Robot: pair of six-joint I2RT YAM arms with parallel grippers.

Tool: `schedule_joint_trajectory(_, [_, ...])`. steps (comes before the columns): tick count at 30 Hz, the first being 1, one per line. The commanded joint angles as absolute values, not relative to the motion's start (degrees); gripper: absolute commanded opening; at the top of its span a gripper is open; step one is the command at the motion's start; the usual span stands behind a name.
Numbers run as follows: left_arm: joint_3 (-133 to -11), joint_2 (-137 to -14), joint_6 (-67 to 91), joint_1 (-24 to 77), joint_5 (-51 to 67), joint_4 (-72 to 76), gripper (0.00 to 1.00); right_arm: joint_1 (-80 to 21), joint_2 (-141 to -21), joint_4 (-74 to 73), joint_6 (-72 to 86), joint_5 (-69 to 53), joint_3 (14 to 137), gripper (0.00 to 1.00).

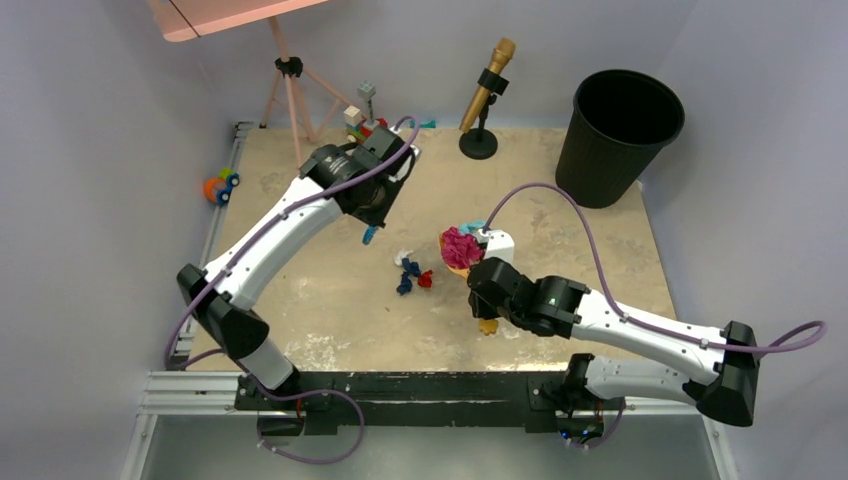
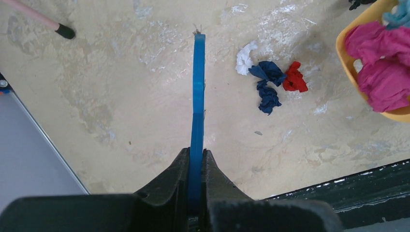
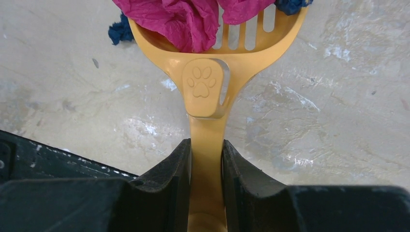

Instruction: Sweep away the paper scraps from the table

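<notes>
Fingers (image 3: 169,193) of the right gripper (image 3: 207,147) are clamped tight on the handle of the yellow scoop (image 3: 205,87), just below its paw-print badge. The scoop sits low over the table (image 2: 121,96), but I cannot tell whether it touches. Its slotted bowl is heaped with pink wads (image 3: 179,19), with a bit of teal (image 2: 399,14) among them.

Just left of the scoop's bowl, the loose paper scraps (image 1: 410,272) lie on the tabletop in a tight cluster: one white (image 2: 246,57), two navy (image 2: 268,84) and one red (image 2: 294,77), the red nearest the scoop. They are near its rim but apart from it.

Further left of the scoop, beyond the cluster, the left gripper (image 2: 197,154) is squeezed shut on a thin blue paddle (image 2: 198,87), seen edge-on and pointing down at the table. Whether its tip touches the surface I cannot tell.

Well beyond the scoop on the right stands a black bin (image 1: 618,135). A gold microphone (image 1: 487,85) on a stand rises straight behind the scoop. Far off to the scoop's left, an orange-and-blue toy car (image 1: 220,186) lies just past the table's rail.
</notes>
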State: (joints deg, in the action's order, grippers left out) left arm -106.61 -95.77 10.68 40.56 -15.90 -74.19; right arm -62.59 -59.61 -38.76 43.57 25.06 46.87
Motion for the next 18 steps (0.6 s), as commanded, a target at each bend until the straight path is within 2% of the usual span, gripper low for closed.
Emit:
schedule_joint_trajectory(1, [-98.49,-89.34,14.45,40.69,-18.22,-70.63,0.0,-61.64,-60.61,-43.85,45.33,29.62,54.06,0.0])
schedule_joint_trajectory(9, [-84.77,-80.38,14.14,40.74,-14.33,-64.42,0.0,-55.82,-63.01,-47.62,40.27,29.05,64.69,0.0])
schedule_joint_trajectory(18, [-81.93,-78.04,12.69,40.71,-12.94,-63.37,0.0,-54.53,-67.56,-46.8,39.19,19.82,65.64,0.0])
